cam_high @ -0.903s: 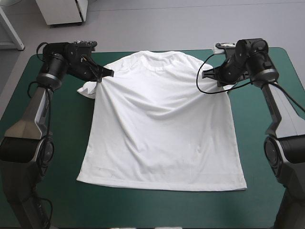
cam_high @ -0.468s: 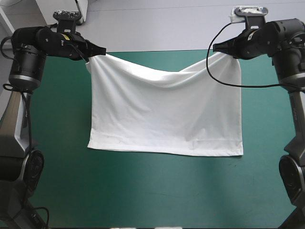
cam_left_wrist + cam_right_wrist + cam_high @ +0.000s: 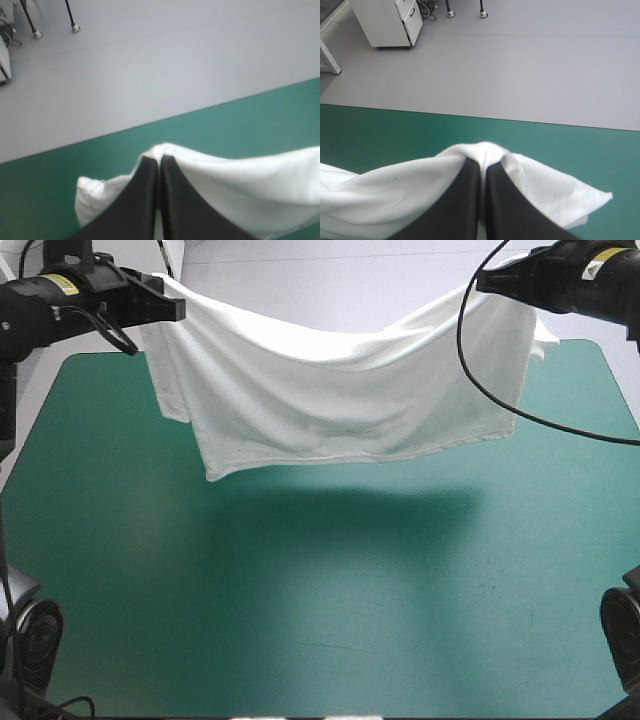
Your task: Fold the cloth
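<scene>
The white T-shirt [image 3: 330, 390] hangs in the air above the far half of the teal-green table [image 3: 320, 600], stretched between both arms and sagging in the middle. Its lower hem floats free over the cover and casts a shadow there. My left gripper [image 3: 177, 308] is shut on the T-shirt at its far-left upper corner; in the left wrist view the black fingers [image 3: 150, 190] meet with the T-shirt [image 3: 240, 190] bunched around them. My right gripper [image 3: 484, 281] is shut on the T-shirt at the upper right corner, and in the right wrist view the T-shirt [image 3: 395, 195] drapes over its tips.
A black cable [image 3: 500, 390] loops down from the right wrist in front of the shirt's right side. A white cabinet [image 3: 390, 22] stands on the floor beyond the table's far edge.
Both arms have risen and lifted the T-shirt from lying flat on the table to hanging fully clear of it. The hem has left the cover.
</scene>
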Action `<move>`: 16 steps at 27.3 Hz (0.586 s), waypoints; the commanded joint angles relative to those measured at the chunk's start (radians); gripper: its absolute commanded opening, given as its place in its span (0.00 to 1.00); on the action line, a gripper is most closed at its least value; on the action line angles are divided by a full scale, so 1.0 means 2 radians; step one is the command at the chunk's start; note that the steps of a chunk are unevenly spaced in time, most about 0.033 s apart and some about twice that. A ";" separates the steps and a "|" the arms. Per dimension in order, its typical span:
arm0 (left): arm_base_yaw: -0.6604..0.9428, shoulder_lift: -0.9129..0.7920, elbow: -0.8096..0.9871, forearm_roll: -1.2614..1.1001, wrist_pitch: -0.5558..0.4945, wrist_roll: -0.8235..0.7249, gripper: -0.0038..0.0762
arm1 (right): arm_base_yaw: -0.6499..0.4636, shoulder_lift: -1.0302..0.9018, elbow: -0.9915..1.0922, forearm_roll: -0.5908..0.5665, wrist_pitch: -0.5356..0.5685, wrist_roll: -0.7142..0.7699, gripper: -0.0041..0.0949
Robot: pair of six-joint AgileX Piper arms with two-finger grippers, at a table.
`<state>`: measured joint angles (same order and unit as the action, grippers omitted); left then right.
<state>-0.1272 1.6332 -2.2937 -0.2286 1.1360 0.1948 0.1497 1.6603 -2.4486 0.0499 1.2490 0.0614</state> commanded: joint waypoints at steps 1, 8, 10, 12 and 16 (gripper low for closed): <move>-0.001 -0.028 -0.017 -0.010 -0.054 0.008 0.04 | 0.000 -0.025 -0.017 0.001 -0.029 -0.007 0.02; -0.001 0.005 -0.017 -0.007 -0.097 0.009 0.04 | 0.000 0.008 -0.015 -0.001 -0.074 -0.022 0.02; -0.001 0.022 -0.017 -0.007 -0.133 0.009 0.04 | 0.000 0.026 -0.015 -0.005 -0.105 -0.022 0.02; -0.001 0.037 -0.017 -0.007 -0.169 0.009 0.04 | 0.000 0.045 -0.015 -0.011 -0.137 -0.022 0.02; -0.001 0.070 -0.017 -0.007 -0.274 0.009 0.04 | 0.000 0.085 -0.016 -0.025 -0.232 -0.022 0.02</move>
<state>-0.1272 1.8086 -2.3031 -0.2276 0.7658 0.2120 0.1497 1.8640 -2.4547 0.0178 0.9604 0.0260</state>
